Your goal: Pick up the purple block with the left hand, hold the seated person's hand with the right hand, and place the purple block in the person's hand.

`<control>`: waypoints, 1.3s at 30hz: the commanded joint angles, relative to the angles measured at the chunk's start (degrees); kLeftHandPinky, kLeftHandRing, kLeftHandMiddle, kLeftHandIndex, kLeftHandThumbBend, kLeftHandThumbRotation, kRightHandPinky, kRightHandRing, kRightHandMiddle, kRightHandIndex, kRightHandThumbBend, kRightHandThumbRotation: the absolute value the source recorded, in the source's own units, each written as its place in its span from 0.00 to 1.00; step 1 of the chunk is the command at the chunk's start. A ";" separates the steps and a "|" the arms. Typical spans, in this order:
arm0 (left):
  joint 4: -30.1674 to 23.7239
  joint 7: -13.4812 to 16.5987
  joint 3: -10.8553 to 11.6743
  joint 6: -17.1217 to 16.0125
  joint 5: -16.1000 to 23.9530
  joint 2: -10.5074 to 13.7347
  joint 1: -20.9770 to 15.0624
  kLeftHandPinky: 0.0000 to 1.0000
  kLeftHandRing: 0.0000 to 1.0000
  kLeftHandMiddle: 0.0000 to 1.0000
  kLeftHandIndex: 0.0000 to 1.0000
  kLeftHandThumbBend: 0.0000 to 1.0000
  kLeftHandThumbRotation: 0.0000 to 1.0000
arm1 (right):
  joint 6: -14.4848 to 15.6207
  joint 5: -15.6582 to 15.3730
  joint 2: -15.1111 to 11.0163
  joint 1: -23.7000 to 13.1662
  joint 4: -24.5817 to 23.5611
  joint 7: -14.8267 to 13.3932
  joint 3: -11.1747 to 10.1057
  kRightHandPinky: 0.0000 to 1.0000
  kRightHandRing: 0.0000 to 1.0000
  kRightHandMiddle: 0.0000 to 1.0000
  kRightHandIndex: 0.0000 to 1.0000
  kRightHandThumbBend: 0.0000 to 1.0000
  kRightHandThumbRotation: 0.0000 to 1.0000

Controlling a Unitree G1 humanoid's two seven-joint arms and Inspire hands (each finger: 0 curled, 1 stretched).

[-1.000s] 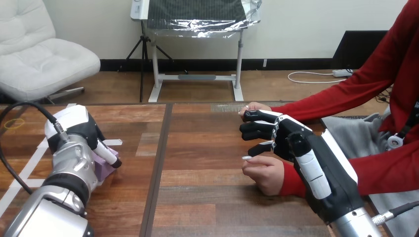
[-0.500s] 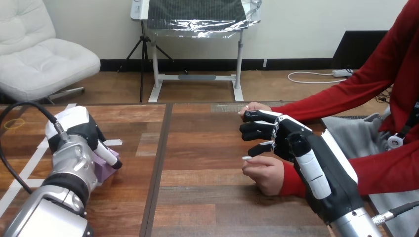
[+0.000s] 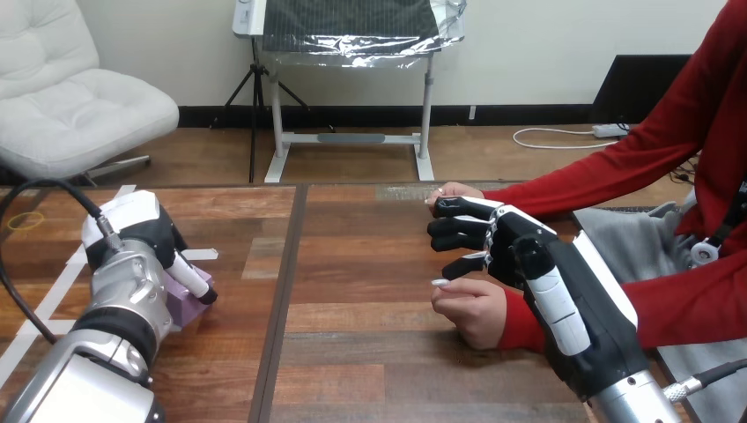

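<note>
At the table's left side, the left hand point(image 3: 132, 233) sits on the purple block point(image 3: 187, 301), its thumb curled across the block's top and clamped on it. The right hand point(image 3: 528, 256) has its fingers apart and loosely bent, grasping nothing. Its height, and whether it is in contact with the person's nearer hand, cannot be told.
</note>
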 commanded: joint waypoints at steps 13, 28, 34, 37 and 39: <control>-1.83 0.65 -1.63 -1.05 1.69 0.59 -2.13 0.29 0.38 0.46 0.64 0.68 0.00 | -0.06 -0.18 -0.25 -3.55 -1.66 -0.45 -0.74 0.60 0.73 0.74 0.76 0.83 1.00; -2.09 0.28 -1.61 -0.80 1.58 0.51 -2.35 0.29 0.38 0.46 0.64 0.66 0.00 | -0.03 0.02 -0.26 -3.47 -1.77 -0.30 -0.73 0.60 0.73 0.74 0.76 0.82 1.00; -1.85 -0.24 -1.90 -0.47 1.82 0.41 -2.49 0.29 0.38 0.46 0.66 0.66 0.00 | -0.12 -0.05 -0.46 -3.46 -1.69 -0.13 -0.73 0.60 0.73 0.74 0.76 0.82 1.00; -1.83 -0.62 -2.49 -0.37 2.34 0.42 -2.61 0.28 0.37 0.45 0.66 0.66 0.00 | 0.18 -0.27 -0.37 -3.38 -1.92 -0.42 -0.73 0.60 0.73 0.74 0.76 0.82 1.00; -1.82 -1.15 -2.62 -0.07 2.45 0.36 -2.75 0.27 0.36 0.45 0.66 0.66 0.00 | 0.04 -0.25 -0.37 -3.38 -1.88 -0.38 -0.73 0.60 0.73 0.74 0.76 0.83 1.00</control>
